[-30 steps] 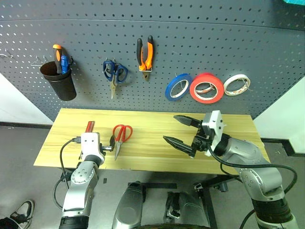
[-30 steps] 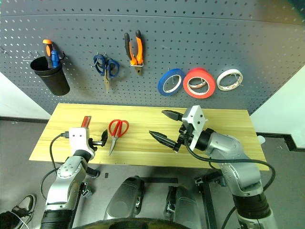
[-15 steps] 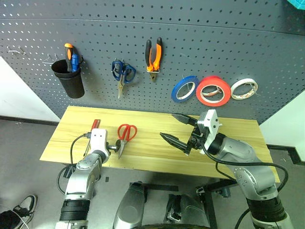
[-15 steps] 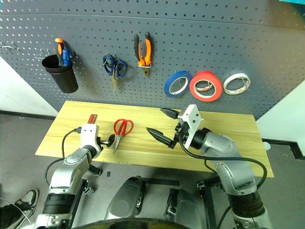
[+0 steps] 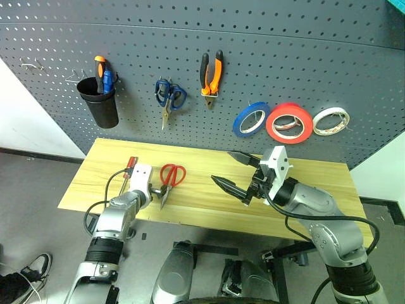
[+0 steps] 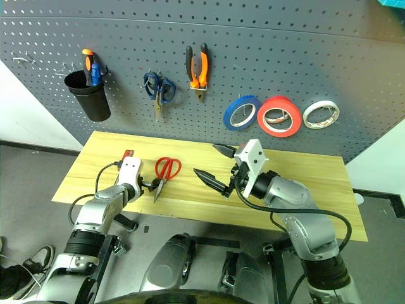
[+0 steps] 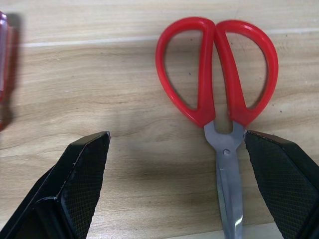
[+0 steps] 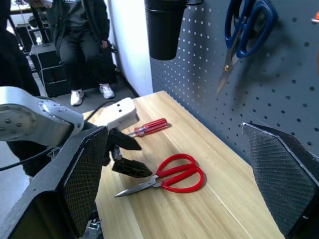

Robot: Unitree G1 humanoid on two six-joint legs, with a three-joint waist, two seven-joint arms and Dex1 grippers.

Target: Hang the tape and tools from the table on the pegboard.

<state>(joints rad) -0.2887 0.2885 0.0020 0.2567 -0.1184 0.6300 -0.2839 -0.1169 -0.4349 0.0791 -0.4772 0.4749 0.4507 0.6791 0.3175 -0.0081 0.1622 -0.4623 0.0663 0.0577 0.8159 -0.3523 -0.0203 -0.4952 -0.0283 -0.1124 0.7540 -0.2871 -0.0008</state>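
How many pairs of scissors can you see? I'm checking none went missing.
2. The blue-handled scissors hang on the pegboard between the black cup and the pliers. The red-handled scissors lie on the table, by the left gripper.

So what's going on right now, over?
Left claw open, low over red scissors, not gripping. Right claw open, empty, hovering mid-table. Screwdriver also on table; blue tape and pliers already on pegboard. Nothing blocking.

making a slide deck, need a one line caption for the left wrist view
Open left claw straddling the red-handled scissors lying flat on the wooden table.
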